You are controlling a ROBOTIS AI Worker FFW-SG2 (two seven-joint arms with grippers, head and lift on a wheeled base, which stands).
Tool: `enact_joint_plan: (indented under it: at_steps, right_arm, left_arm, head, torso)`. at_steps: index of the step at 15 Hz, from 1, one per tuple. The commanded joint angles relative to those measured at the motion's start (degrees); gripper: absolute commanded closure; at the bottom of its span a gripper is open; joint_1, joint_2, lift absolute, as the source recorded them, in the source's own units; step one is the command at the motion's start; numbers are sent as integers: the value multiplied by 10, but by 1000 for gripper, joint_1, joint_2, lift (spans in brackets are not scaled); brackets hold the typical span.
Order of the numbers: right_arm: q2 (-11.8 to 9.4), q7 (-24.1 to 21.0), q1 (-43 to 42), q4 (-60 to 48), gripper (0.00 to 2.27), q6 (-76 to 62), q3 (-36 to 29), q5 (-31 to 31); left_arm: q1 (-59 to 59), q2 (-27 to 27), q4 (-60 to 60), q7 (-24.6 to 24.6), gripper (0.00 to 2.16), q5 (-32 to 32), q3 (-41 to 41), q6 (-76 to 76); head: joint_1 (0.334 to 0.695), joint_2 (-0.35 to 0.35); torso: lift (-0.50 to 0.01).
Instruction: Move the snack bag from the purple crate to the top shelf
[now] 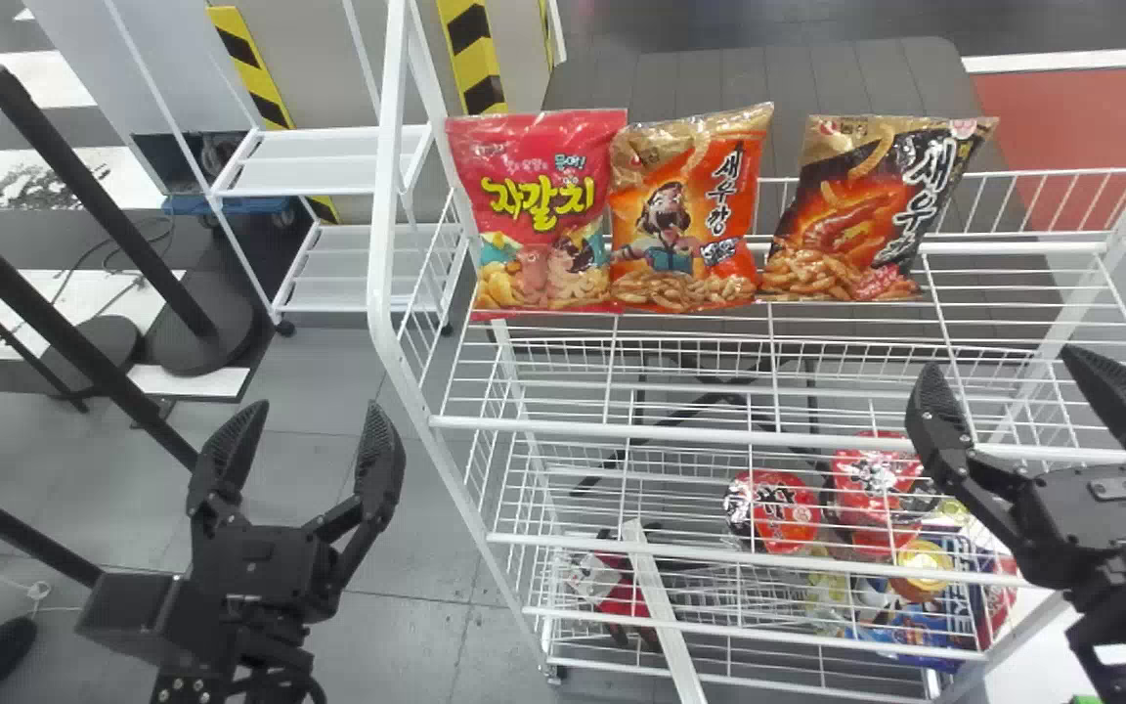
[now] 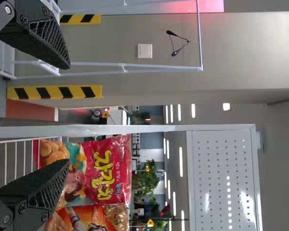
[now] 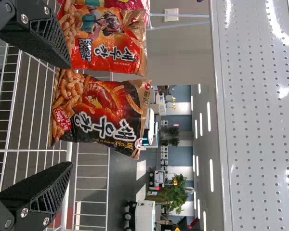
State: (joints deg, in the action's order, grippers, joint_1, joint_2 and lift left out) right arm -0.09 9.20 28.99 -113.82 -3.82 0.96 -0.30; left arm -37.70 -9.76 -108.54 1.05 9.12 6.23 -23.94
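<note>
Three snack bags stand side by side on the white top shelf: a pink bag, an orange bag and a black-and-gold bag. My left gripper is open left of the rack. My right gripper stands open before the shelf's right part. In the left wrist view the open left gripper has the pink bag beyond its fingers. The right wrist view shows the open right gripper, with the black-and-gold bag beyond it, untouched.
Red cup packages and other goods lie on the lower levels. The rack's white left post rises between my left gripper and the bags. Black stands are at the far left.
</note>
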Motion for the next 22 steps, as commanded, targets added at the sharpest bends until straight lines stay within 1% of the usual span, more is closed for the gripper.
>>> enact_joint_plan:
  at_steps: [1,22]
  right_arm:
    - [1,2,1,0,100,1,0,-1]
    - [1,6,4,-12,97,11,7,5]
  left_arm:
    - [0,0,0,0,134,-1,0,0]
    - [-7,-2,-4,0,134,0,1,0]
  head:
    - [695,180]
    - [695,192]
  torso:
    - [3]
    - [3]
